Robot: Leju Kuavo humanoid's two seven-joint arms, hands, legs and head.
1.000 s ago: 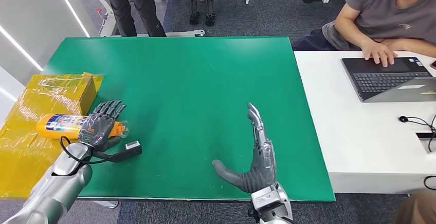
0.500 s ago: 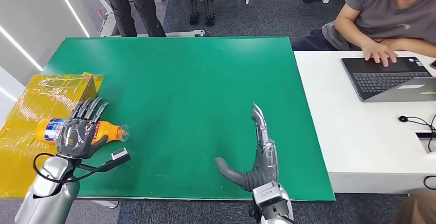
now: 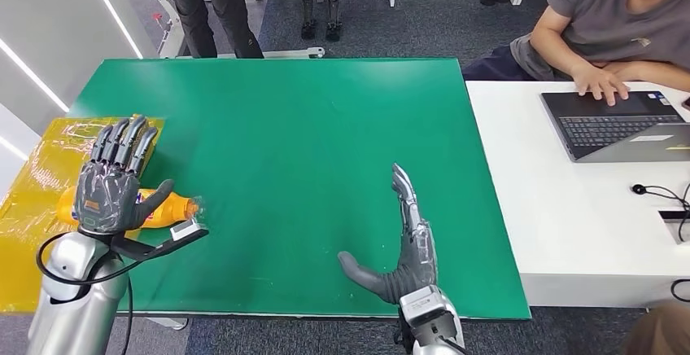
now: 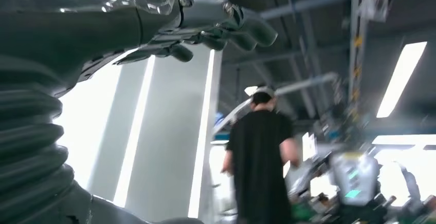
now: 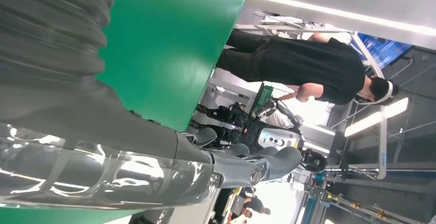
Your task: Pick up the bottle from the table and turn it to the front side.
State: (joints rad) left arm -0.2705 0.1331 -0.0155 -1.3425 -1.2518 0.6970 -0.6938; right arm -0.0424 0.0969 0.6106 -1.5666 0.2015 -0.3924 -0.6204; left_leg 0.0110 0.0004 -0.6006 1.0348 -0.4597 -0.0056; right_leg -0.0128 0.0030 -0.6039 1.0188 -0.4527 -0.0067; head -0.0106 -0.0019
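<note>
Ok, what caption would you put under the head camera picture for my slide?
Robot's left hand hovers open over an orange bottle lying on its side, right hand open above the green table.

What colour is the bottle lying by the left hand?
Orange, with a blue and white label; the bottle shows best in the head view.

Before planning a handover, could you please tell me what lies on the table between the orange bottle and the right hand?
Bare green table in the head view; nothing lies between the orange plastic bottle and the right hand.
</note>
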